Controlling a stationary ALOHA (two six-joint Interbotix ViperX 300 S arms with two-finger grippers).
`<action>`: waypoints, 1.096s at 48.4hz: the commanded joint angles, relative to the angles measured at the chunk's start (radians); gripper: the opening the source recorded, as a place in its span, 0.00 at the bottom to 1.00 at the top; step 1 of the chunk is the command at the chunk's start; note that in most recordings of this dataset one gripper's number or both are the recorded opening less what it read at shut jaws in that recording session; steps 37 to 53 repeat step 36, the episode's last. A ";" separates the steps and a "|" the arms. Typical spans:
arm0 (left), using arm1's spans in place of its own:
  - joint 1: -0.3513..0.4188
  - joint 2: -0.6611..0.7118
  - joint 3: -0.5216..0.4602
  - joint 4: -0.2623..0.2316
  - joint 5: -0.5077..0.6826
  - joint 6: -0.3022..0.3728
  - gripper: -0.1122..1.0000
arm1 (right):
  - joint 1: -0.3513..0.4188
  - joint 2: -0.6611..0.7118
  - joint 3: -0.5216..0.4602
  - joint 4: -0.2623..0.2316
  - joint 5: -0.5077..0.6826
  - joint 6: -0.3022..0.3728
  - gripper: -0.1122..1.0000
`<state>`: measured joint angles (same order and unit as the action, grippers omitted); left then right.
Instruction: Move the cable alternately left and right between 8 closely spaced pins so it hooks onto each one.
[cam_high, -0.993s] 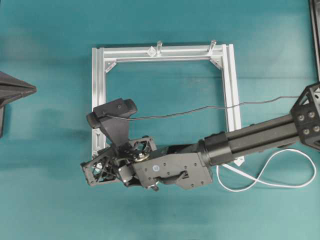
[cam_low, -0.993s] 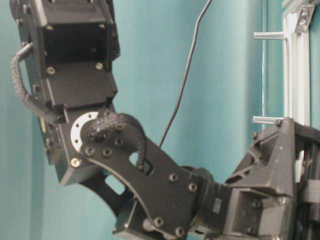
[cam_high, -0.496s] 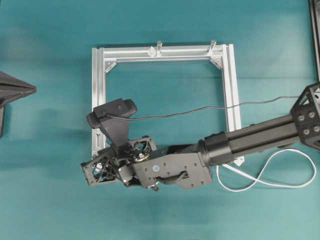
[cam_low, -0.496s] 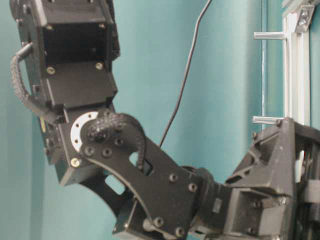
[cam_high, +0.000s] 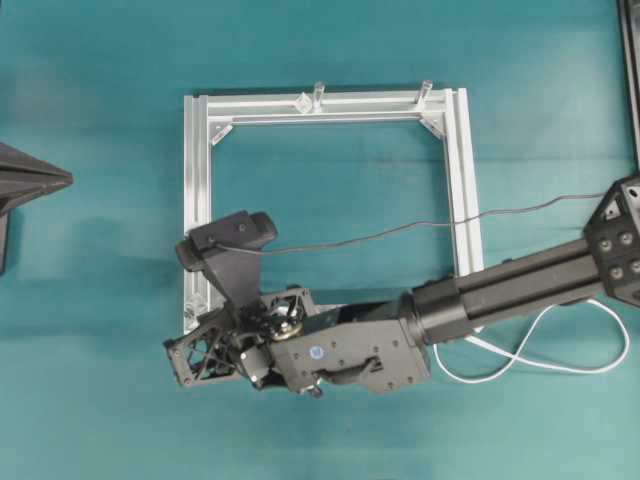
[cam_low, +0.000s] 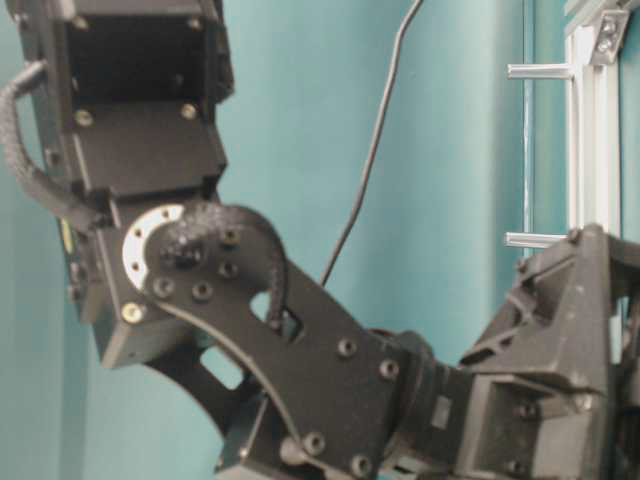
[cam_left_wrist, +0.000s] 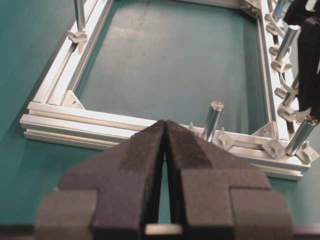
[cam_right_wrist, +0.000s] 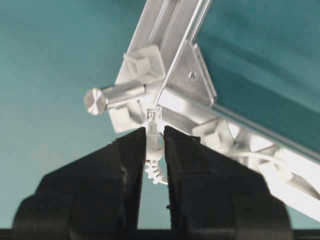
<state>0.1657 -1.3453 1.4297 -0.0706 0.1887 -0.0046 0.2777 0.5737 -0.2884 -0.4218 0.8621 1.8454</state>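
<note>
Right gripper (cam_right_wrist: 154, 145): we see it clamped on the plug end of the cable (cam_right_wrist: 154, 131), at the frame (cam_high: 196, 200) corner beside a metal post (cam_right_wrist: 117, 96).
Left gripper (cam_left_wrist: 165, 145): pads together, empty, away from the frame.
Cable: loose loop on the table at right (cam_high: 530, 350); part already threaded along the pins (cam_left_wrist: 280, 67).
Risk: we judge the plug may catch the post, or slip from the pinch if the slack tightens.
Change: the right arm has swung slightly toward the frame's near edge.

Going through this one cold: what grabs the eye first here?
The right arm lies across the silver frame to its near-left corner. There the right gripper is shut on the plug end of the white cable, beside a metal post. Slack cable loops on the table at right.
</note>
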 joint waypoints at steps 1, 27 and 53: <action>-0.002 0.008 -0.011 0.003 -0.009 -0.008 0.10 | 0.018 -0.021 -0.026 0.000 -0.003 0.008 0.23; -0.003 0.008 -0.012 0.003 -0.009 -0.008 0.10 | 0.055 -0.021 -0.031 -0.002 -0.003 0.051 0.23; -0.005 0.008 -0.011 0.003 -0.009 -0.008 0.10 | 0.054 -0.017 -0.049 -0.009 -0.005 0.051 0.23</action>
